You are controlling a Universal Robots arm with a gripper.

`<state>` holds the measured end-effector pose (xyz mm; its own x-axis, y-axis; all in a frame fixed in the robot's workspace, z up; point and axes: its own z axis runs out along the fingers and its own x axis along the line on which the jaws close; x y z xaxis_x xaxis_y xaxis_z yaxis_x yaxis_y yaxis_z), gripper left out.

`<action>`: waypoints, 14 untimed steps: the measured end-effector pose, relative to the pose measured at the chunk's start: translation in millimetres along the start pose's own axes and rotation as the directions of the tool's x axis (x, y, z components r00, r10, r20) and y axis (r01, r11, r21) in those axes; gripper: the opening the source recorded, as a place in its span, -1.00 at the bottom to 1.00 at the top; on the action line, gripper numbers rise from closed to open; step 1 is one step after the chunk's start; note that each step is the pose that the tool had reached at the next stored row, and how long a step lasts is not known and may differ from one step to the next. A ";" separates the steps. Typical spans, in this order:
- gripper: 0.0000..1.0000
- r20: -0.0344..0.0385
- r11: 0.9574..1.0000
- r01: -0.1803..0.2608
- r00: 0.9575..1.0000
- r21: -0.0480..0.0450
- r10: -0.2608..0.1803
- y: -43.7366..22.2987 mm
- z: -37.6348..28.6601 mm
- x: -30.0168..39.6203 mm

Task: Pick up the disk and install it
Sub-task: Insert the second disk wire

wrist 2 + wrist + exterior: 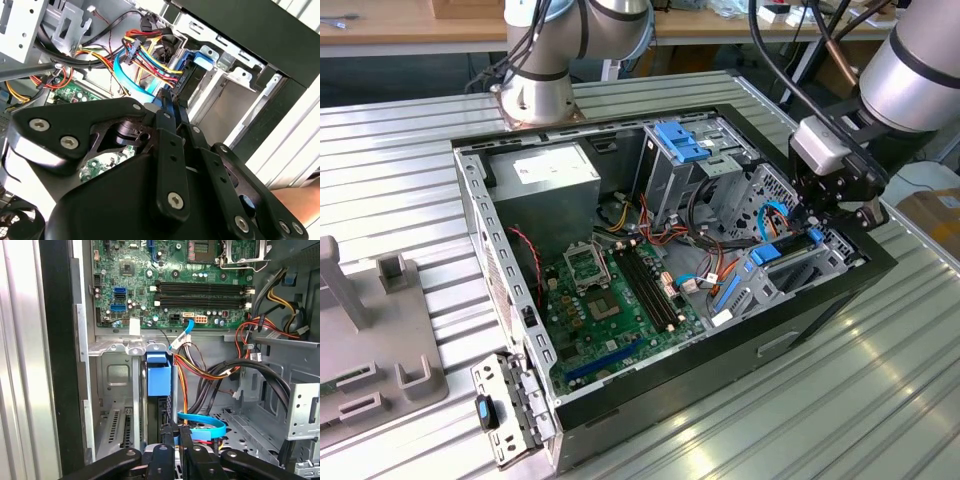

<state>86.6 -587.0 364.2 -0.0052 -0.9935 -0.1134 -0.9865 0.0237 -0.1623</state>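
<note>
The disk (159, 381) stands on edge in the drive bay at the case's front corner, its bright blue carrier facing the first wrist view and its dark body running down toward my fingers (168, 441). In the exterior view the disk (767, 252) lies in the bay at the exterior view's right, with my gripper (817, 218) just above its far end. My gripper (177, 436) is shut, fingers nearly together on the disk's near edge. In the second wrist view the fingertips (166, 102) reach the disk's dark body.
An open computer case (480, 200) lies on the slatted metal table. A motherboard (610, 300) covers its floor. An upright metal cage (670, 170) with a light-blue bracket stands at the back. Coloured power cables (197, 370) and a thin blue cable (202, 420) crowd the bay beside the disk.
</note>
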 end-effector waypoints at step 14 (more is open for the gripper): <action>-0.67 0.015 0.999 0.015 1.000 0.048 -0.016 6.4 -0.1 8.4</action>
<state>80.2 -595.2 362.4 0.0131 -0.9920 -0.1259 -0.9773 0.0139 -0.2112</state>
